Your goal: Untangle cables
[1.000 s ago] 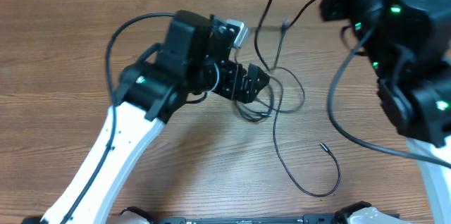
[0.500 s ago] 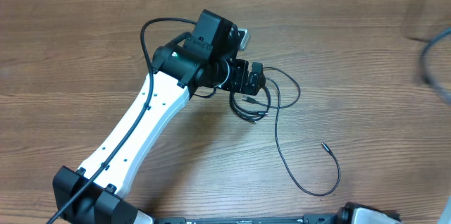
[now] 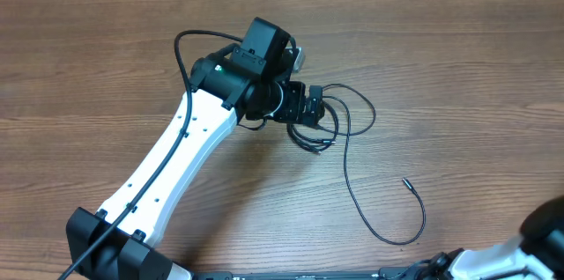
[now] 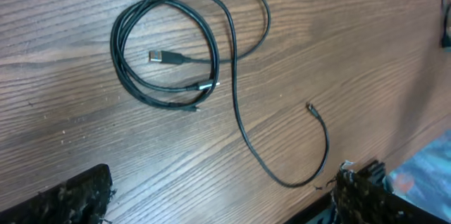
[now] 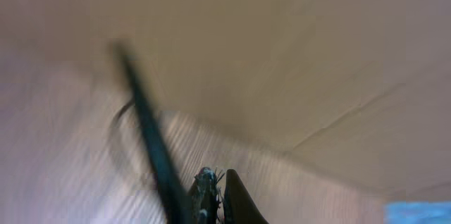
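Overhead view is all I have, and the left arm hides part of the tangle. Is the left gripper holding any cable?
Observer: No, the left gripper is wide open above the cables, holding nothing.
Operator: Where's the silvery plug?
Observer: The silvery plug lies inside the coiled loop, on the table.
Operator: Right gripper?
Observer: The right gripper is shut; too blurred to tell whether it holds anything.

Matt grained wood table [image 4: 366, 34], smooth glossy black rubbery cables [image 4: 169, 97], silvery metal plug tip [image 4: 156, 56]
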You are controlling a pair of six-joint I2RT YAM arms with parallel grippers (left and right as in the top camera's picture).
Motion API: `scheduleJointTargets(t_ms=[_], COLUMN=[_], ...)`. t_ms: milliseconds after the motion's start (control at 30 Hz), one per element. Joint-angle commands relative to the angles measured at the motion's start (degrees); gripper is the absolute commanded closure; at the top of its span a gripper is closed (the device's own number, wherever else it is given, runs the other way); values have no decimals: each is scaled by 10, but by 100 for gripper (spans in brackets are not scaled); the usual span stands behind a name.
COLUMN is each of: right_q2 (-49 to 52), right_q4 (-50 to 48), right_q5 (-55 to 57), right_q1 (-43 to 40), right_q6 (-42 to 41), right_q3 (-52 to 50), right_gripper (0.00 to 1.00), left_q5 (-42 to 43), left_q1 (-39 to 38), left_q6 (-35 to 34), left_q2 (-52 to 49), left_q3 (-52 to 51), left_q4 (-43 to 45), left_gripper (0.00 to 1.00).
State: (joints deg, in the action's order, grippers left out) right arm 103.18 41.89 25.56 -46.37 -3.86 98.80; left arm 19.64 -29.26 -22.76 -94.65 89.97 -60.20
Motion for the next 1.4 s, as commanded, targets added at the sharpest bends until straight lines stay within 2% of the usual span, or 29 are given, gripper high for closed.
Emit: scheduleJointTargets(t_ms=[0,33,67,100,133,167,400,533,700,833,900,933,967,1067,1167,1367], right_q2=[55,67,74,81,81,81,21,-42,-107,-118,-115,-113,-111,-98,-85,-48], right_q4=[22,29,34,38,39,39,54,55,105,177,213,228,242,260,235,103], right_q5=[-144,-152,-154,-154,-154,-154,-176,-281,-455,-567,-583,-583,-583,-583,-572,-468], right_q1=[-11,-11,-11,-10,-9,-9,-8,0,38,113,171,203,233,327,416,536], right_q6=[-9,-9,-10,-22,-31,-40,-139,-174,-172,-75,-14,11,37,100,148,146], right_q3=[-3,-3,-3,-3,-3,-3,27,27,27,25,11,0,-12,-58,-121,-245], right_gripper=[96,95,85,59,25,0,0,0,0,2,7,13,22,28,32,42], left_q5=[-8,-8,-8,-8,-8,-8,-21,-34,-77,-104,-131,-148,-165,-207,-233,-247], left_q1=[0,0,0,0,0,0,0,0,0,0,0,2,5,19,34,54], left_q6=[-30,-30,-30,-30,-30,-30,-30,-30,-30,-29,-30,-35,-58,-142,-158,-158], left_q2=[-1,-1,-1,-1,-1,-1,-2,-2,-4,-5,-6,-6,-6,-6,-6,-6], left_q3=[1,1,1,1,1,1,1,1,1,1,1,1,1,1,1,1], left_q4=[6,5,5,5,5,5,4,5,5,3,-1,-7,-15,-50,-73,-118], left_gripper=[0,0,1,0,0,1,0,1,1,0,0,1,0,0,0,0])
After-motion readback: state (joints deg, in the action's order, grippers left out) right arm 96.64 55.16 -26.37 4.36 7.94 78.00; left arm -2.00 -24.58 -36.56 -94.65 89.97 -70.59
